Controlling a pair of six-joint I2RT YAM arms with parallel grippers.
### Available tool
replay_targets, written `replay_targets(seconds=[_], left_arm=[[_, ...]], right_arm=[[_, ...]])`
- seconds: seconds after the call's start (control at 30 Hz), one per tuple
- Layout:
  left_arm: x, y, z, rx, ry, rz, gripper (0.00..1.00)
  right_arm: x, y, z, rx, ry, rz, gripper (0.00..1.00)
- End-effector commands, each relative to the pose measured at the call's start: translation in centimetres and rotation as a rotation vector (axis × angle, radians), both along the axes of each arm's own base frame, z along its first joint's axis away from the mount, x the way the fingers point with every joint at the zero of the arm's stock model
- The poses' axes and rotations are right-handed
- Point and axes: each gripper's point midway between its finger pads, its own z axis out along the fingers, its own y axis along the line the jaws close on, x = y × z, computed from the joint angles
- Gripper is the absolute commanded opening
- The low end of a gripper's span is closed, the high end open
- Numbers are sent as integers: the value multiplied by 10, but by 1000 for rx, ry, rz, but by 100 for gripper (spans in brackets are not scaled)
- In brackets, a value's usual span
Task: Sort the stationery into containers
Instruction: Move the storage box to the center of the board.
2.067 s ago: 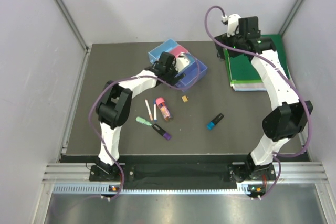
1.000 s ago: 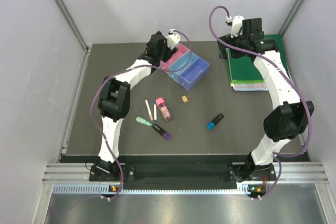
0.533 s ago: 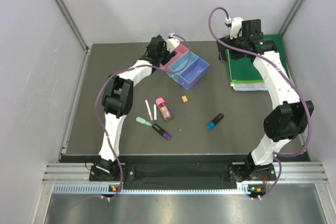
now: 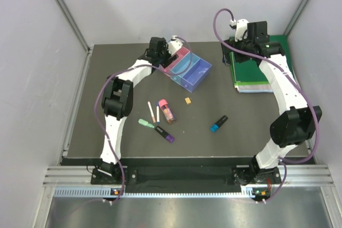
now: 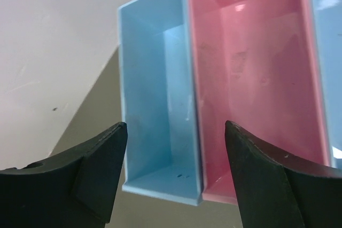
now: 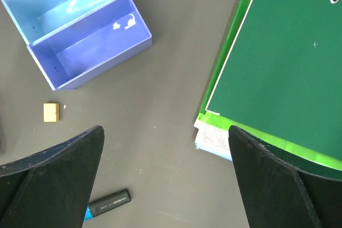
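Got the left gripper point(image 5: 175, 126) spread wide over the light blue bin point(image 5: 155, 105) and pink bin point(image 5: 251, 78), gripping nothing. Same for the right gripper point(image 6: 165, 129): wide open, empty (hanging between violet-blue bin point(image 6: 101, 68) and green binder point(image 6: 283, 62)). Spotting eraser point(image 6: 51, 111) and blue-ended marker point(image 6: 107, 204) loose on the mat point(image 6: 171, 94).

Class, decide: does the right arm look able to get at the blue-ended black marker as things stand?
Probably yes: the right gripper is open and empty, and the blue-ended black marker lies alone on the table, nothing covering it.

the bins point(image 4: 192, 71) stand behind the scattered stationery point(image 4: 166, 109), the binder point(image 4: 256, 70) to their right.
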Motion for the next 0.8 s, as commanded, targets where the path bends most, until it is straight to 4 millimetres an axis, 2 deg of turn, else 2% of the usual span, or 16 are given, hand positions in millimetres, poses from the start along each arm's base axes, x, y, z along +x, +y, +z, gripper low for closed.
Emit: replay_targets(seconds=[0.0,0.2,0.37,0.5,0.63,0.77], left_arm=[[-77,7,-77,79,390,-114,78],[-118,1,-80,42,535,-191,76],[-157,-12,-84,30,655,-282,74],[-174,-25,-83,16,695,-322,73],[-183,-37,-83,28,703,-349,73],[-177,-44,-83,15,689,-334,73]], right_arm=[[-9,4,28,21,-68,22,100],[-13,8,33,25,-77,35,100],[-16,8,35,22,-79,41,100],[-18,10,37,23,-82,44,100],[-19,10,36,21,-80,47,100],[-19,10,34,20,-77,48,100]])
